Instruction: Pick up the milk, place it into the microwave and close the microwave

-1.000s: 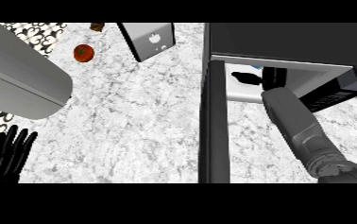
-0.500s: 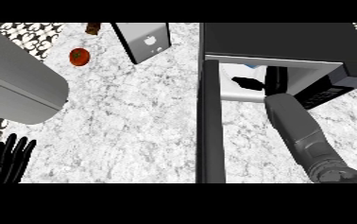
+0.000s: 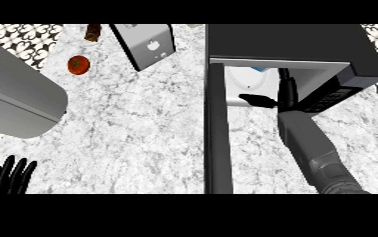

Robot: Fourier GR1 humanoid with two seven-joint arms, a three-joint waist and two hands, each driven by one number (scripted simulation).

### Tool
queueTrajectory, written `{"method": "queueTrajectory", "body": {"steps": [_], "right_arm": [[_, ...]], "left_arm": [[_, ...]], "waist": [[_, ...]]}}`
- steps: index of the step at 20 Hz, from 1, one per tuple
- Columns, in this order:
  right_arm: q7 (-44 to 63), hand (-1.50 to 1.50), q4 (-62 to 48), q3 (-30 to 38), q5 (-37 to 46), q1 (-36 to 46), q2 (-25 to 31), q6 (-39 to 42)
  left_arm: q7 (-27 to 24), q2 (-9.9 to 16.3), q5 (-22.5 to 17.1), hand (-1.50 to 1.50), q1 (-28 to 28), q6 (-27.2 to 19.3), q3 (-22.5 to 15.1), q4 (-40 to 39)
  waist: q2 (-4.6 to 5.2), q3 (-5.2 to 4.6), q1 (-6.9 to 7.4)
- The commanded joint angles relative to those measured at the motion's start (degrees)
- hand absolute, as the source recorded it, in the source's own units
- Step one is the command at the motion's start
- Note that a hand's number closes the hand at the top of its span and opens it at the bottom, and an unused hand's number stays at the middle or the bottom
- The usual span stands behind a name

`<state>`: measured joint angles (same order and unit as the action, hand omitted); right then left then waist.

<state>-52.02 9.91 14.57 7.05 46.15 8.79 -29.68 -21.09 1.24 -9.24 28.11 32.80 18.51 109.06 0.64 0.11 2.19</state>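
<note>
Placing the milk in the microwave: door not yet closed

Head view: reaching into the open microwave (image 3: 291, 41), the right robot hand (image 3: 277, 97) sits at the mouth of the cavity with its grey forearm running back to the lower right. The milk (image 3: 247, 81), seen only as a blue patch, stands inside the cavity, just beyond the dark fingers. Fingers and thumb are spread and empty, short of the milk; they have let go of it. The microwave door (image 3: 215, 131) hangs open, seen edge-on as a dark band across the tabletop (image 3: 133, 121).

Judgement: pick-up done, placement at or near completion; withdrawing and closing the door remain.

The left robot hand (image 3: 16, 175) rests at the lower left edge, fingers straight and up, holding nothing. A tomato (image 3: 78, 64) lies well apart from the work.
</note>
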Motion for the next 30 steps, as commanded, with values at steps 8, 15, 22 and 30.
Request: {"method": "queueTrajectory", "body": {"steps": [8,15,22,30], "right_arm": [[-6.08,-1.50,5.90,-0.44,-3.55,-10.96,-5.56,17.47],[-7.88,-1.50,14.95,-5.01,-5.84,-21.13,-8.67,24.43],[-10.78,-1.50,29.27,-8.51,-5.20,-38.25,-7.21,27.45],[0.28,1.50,57.01,-10.08,-13.24,-54.33,-3.37,37.35]], "left_arm": [[-0.88,0.13,0.44,-1.50,3.26,5.53,-6.85,0.30],[1.27,-1.21,2.59,-1.50,4.14,6.41,-13.19,3.23],[6.52,-0.77,8.21,-1.50,-6.16,4.59,-17.41,0.63],[5.87,-1.24,16.99,1.50,-7.89,-3.43,-29.51,-0.30]], "waist": [[-1.09,-0.16,-2.86],[-1.36,-0.21,-3.33],[-0.97,-0.20,-4.42],[-0.99,-0.23,-3.97]]}}
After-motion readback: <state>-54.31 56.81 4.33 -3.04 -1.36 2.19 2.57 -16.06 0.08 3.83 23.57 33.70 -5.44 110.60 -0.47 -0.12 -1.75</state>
